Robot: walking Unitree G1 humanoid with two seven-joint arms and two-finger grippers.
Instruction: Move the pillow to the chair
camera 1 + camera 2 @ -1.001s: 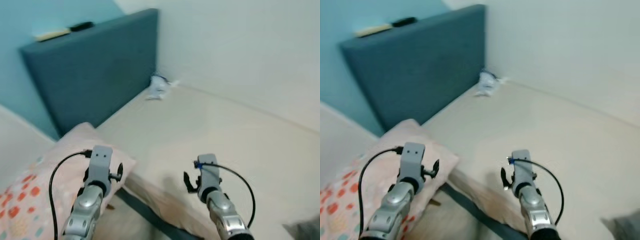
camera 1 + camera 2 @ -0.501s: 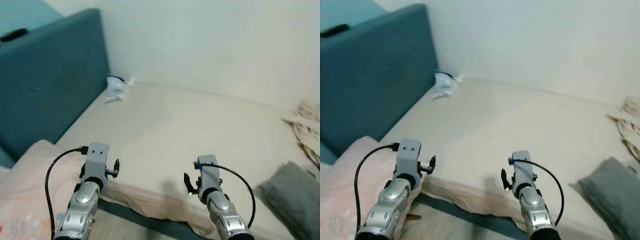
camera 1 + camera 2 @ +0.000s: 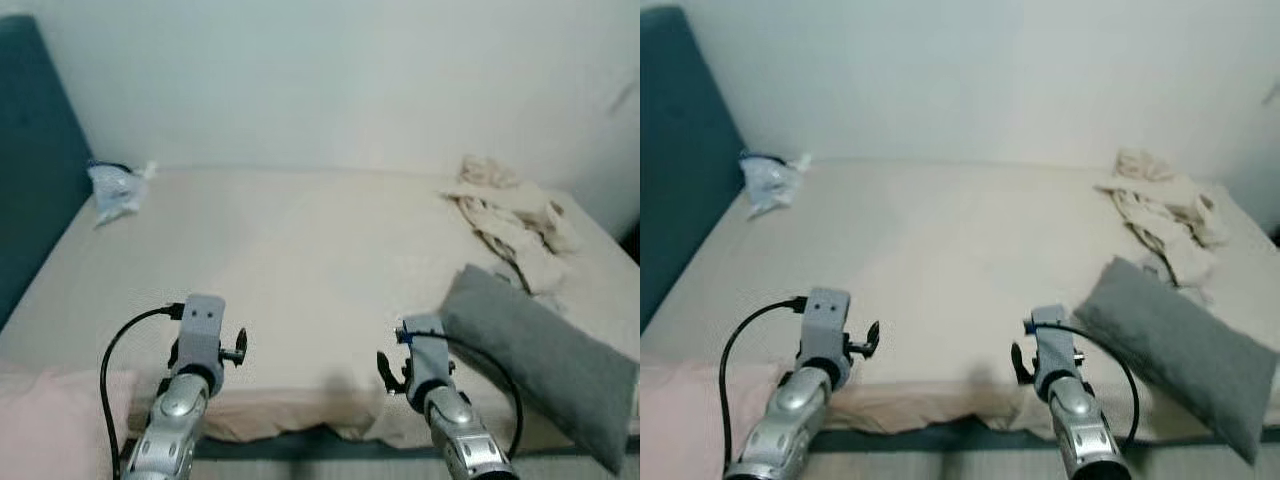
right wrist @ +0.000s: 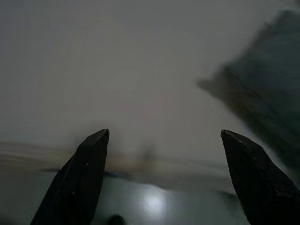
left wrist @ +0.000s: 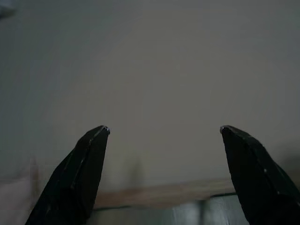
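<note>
Two silver-grey metal arms, jointed in rounded segments, each capped by a boxy grey wrist block. Black cable looped from each wrist back along the forearm. Blue mark on the right wrist. Left hand [image 5: 164,176] and right hand [image 4: 164,178]: two long, black, tapered fingers apiece.

Crumpled cloth [image 3: 510,215] on bed [image 3: 300,250]; bag [image 3: 112,188] by headboard [image 3: 25,170]

Soft even light, dim blurred wrist views
</note>
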